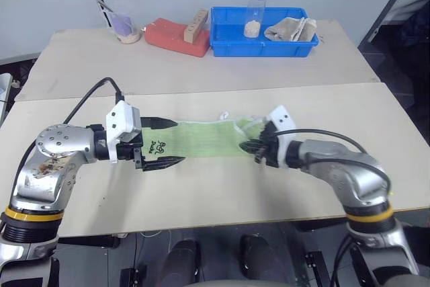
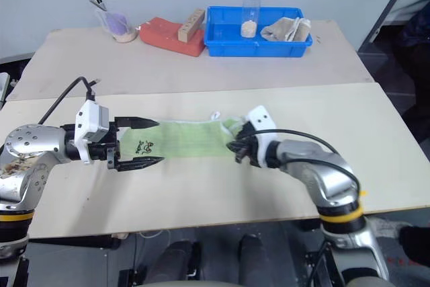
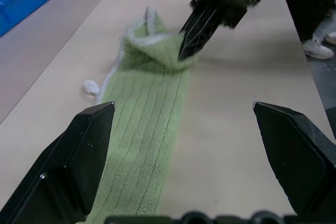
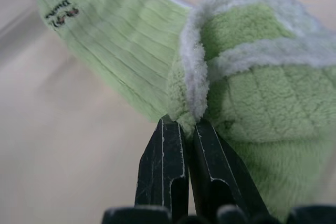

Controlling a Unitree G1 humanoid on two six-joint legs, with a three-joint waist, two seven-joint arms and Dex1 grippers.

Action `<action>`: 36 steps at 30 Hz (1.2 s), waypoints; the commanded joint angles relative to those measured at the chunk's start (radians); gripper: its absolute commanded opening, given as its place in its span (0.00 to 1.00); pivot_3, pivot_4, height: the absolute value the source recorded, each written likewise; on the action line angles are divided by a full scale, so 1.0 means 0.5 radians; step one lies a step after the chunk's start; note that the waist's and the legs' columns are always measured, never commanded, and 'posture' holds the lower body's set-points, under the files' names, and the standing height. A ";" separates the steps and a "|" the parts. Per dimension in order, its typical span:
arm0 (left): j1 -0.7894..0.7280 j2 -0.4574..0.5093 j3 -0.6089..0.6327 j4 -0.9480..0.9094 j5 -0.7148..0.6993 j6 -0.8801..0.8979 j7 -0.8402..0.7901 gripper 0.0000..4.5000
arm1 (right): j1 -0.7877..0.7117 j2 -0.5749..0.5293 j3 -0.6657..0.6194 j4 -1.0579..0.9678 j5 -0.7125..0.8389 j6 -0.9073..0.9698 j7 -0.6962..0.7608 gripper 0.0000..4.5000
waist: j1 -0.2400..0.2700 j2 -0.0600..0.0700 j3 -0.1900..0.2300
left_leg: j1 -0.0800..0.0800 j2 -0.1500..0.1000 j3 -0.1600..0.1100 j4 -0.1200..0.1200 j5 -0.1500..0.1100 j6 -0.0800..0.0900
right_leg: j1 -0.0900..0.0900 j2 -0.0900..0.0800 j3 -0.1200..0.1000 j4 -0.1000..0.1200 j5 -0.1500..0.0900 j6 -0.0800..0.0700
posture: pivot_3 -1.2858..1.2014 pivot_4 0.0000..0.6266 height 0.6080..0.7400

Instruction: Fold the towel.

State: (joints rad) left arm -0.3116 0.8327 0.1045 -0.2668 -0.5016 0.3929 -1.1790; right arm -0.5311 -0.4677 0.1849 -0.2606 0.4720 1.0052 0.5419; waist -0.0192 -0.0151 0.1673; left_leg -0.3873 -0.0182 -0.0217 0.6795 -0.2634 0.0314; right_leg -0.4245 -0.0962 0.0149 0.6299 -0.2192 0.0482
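The towel lies as a long light green strip across the near table, with its dark logo at the left end. My left gripper stands open at that end, one finger on each side of the strip, not gripping it. My right gripper is shut on the towel's right end, where the white-edged cloth is bunched and lifted slightly off the table. In the left wrist view the right gripper pinches the raised far end of the towel. The right wrist view has the black fingertips closed on the edging.
At the back stands a blue bin holding a clear cup and a beige cloth. Left of it lie a red object with a wooden block and a small bowl. A seam splits the two tabletops.
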 commanded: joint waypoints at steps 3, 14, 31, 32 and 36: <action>0.034 0.033 0.097 -0.132 -0.054 0.044 0.092 1.00 | -0.144 -0.027 0.138 0.131 -0.191 -0.253 0.106 0.01 | 0.018 0.000 0.000 | -0.001 -0.001 -0.002 0.000 0.000 0.000 | 0.000 0.000 -0.001 -0.001 0.000 0.000 | 0.52 0.24 1.00; 0.068 -0.004 0.091 -0.200 -0.080 0.087 0.197 1.00 | -0.259 -0.018 0.274 0.263 -0.322 -0.348 0.312 0.18 | 0.010 0.000 0.000 | -0.001 0.000 -0.002 -0.002 0.000 0.000 | -0.002 0.004 -0.001 -0.001 0.001 -0.001 | 0.52 0.24 1.00; 0.169 -0.090 0.169 -0.156 -0.028 0.081 0.420 1.00 | -0.257 -0.125 0.188 -0.004 -0.354 -0.477 0.460 0.77 | 0.013 0.000 0.000 | -0.002 -0.001 -0.002 -0.001 0.000 -0.001 | -0.002 0.001 0.000 -0.001 0.001 -0.002 | 0.52 0.24 1.00; 0.195 -0.113 0.198 -0.151 -0.020 0.076 0.472 1.00 | -0.247 -0.166 0.190 -0.009 -0.375 -0.508 0.474 0.77 | 0.012 0.000 0.000 | -0.001 -0.001 -0.002 -0.001 0.000 -0.001 | -0.002 0.000 0.000 -0.001 0.001 -0.002 | 0.52 0.24 1.00; 0.425 -0.358 0.425 -0.273 -0.107 0.235 0.903 1.00 | -0.206 -0.292 0.135 -0.082 -0.375 -0.608 0.548 0.77 | 0.009 0.000 0.000 | -0.001 0.000 -0.002 -0.002 0.000 -0.001 | -0.002 0.000 0.000 -0.001 0.001 -0.002 | 0.52 0.24 1.00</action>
State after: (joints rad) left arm -0.1305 0.6800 0.2583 -0.3491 -0.5202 0.4768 -0.8136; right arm -0.6353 -0.6044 0.2895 -0.2468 0.2791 0.7450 0.7971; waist -0.0150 -0.0151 0.1673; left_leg -0.3879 -0.0179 -0.0227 0.6786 -0.2635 0.0310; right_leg -0.4255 -0.0961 0.0148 0.6295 -0.2187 0.0474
